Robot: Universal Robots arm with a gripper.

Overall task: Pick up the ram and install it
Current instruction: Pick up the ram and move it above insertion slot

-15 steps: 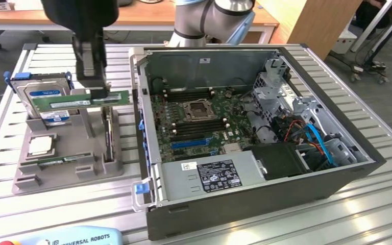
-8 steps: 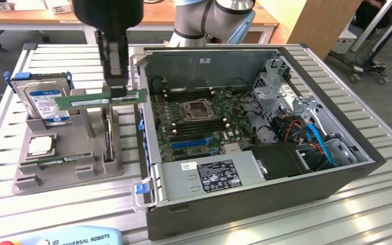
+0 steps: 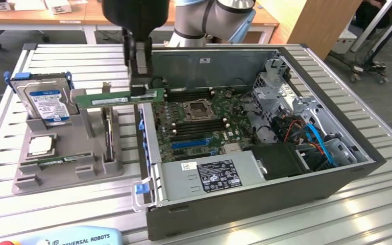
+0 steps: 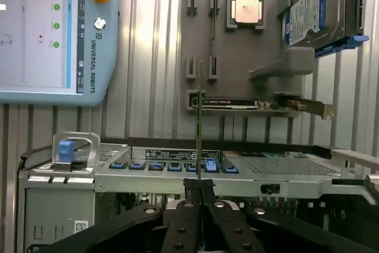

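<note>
End effector (image 3: 139,93) is pinched almost shut on the ram (image 3: 104,99), gripping its top edge. The stick hangs level over the case (image 3: 264,204) wall, beside the grey holder (image 3: 67,168), long axis running across the exterior view. Motherboard (image 3: 206,130) slots (image 3: 186,95) lie toward that view's right, roughly parallel

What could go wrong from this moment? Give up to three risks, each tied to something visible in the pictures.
1. The pincer holds the ram off-centre, so the long free end might tilt or slip.
2. The ram hangs over the case's rim; lowered carelessly, it could clip that edge.
3. The memory slots are narrow and sit close to the CPU socket; slight misalignment could jam the ram.
</note>
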